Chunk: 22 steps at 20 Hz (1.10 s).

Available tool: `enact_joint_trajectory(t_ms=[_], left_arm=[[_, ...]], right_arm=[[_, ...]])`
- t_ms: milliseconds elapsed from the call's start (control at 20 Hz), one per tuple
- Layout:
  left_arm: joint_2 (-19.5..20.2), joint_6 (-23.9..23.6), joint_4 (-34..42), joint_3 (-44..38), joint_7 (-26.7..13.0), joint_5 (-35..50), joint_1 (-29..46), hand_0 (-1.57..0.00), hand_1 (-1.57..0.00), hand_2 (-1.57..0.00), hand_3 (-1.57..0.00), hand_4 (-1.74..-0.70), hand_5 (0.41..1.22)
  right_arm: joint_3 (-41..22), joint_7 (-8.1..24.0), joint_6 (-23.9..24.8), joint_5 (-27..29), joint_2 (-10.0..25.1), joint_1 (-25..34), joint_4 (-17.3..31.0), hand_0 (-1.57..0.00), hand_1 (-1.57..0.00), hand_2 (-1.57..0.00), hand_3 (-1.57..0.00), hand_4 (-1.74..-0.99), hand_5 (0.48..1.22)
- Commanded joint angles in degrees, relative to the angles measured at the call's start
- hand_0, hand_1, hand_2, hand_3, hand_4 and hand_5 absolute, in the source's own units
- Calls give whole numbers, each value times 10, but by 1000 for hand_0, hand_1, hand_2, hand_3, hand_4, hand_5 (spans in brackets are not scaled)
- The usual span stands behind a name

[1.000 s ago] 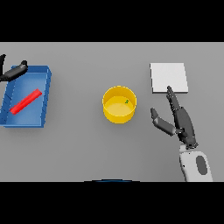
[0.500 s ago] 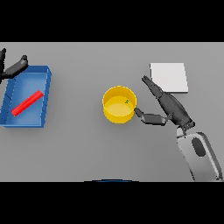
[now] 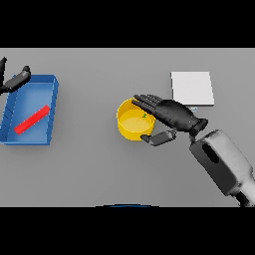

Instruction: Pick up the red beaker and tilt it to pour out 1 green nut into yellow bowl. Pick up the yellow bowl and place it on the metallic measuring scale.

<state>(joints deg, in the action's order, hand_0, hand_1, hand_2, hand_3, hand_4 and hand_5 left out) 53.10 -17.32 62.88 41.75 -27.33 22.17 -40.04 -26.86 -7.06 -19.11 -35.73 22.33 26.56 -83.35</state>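
Note:
The yellow bowl [image 3: 130, 125] stands at the table's middle with a small green nut [image 3: 144, 116] inside near its right wall. My right hand [image 3: 173, 113] is at the bowl's right side. Its straight fingers [image 3: 144, 102] lie over the far right rim, and its thumb [image 3: 159, 138] sits by the near right wall; the hand is open. The red beaker [image 3: 32, 120] lies on its side in the blue tray [image 3: 50, 115] at the left. The flat metallic measuring scale [image 3: 192, 88] sits behind the right hand. My left hand [image 3: 15, 79] hangs open at the tray's far left corner.
The blue tray's walls surround the red beaker. The right forearm [image 3: 221, 162] comes in from the lower right, across the table in front of the scale.
The right hand has swung left from in front of the scale to the bowl; its fingers now reach over the rim and its thumb is by the wall. The left hand barely moved.

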Motion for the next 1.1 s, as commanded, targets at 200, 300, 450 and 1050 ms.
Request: enact_joint_trajectory(t_ms=[200, 300, 450, 1050], left_arm=[[-9, 2, -5, -6, 14, 9, 1, 1, 1, 1, 1, -773, 721], [-5, 0, 3, -11, 12, 15, 0, 1, 1, 1, 1, -783, 722], [-8, 0, -1, -10, 18, 12, 0, 1, 1, 1, 1, -791, 729], [6, 2, 8, -12, 10, 15, 4, 1, 1, 1, 1, -791, 728]], right_arm=[[-43, -7, -42, -30, 6, 46, 32, 1, 1, 1, 1, -1212, 645], [-55, -23, -40, -41, 5, 53, 56, 1, 1, 1, 1, -1217, 651], [-66, -35, -38, -50, -4, 68, 87, 1, 1, 1, 1, -1228, 656], [-103, -57, -57, -72, -19, 98, 163, 1, 1, 0, -4, -1285, 706]])
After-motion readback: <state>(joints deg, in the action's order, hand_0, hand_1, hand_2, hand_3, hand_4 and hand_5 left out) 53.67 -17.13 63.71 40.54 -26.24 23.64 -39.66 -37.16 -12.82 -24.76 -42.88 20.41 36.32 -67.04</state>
